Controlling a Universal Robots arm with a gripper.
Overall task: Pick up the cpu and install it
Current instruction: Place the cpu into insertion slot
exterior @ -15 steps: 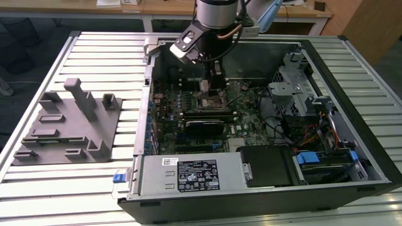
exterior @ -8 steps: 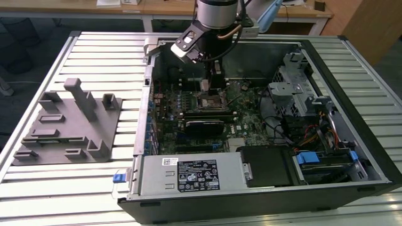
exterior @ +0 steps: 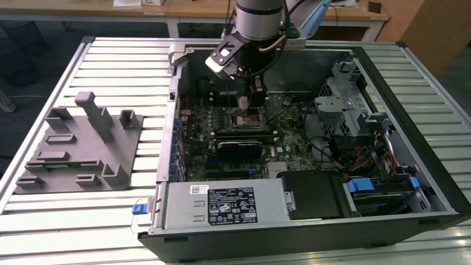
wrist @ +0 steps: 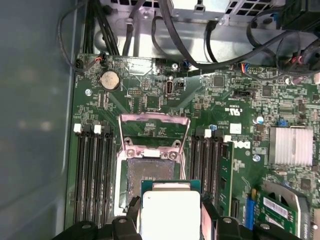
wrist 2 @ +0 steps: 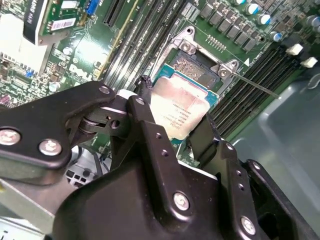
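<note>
the black gripper [exterior: 249, 104] clasped the silvery square cpu [wrist 2: 182, 107] near the dark socket frame [exterior: 246, 118] at its twelve o'clock in the exterior view, the install step likely needing squaring.

You are looking down on a ridged metal table [exterior: 110, 55], its pale slats running across the exterior view and catching soft, even light. Behind it a wooden desk [exterior: 191, 8] on white legs is standing along the far side, with dark floor [exterior: 44, 44] showing beneath it. A brown wooden panel [exterior: 431, 27] is rising at the exterior view's right.
</note>
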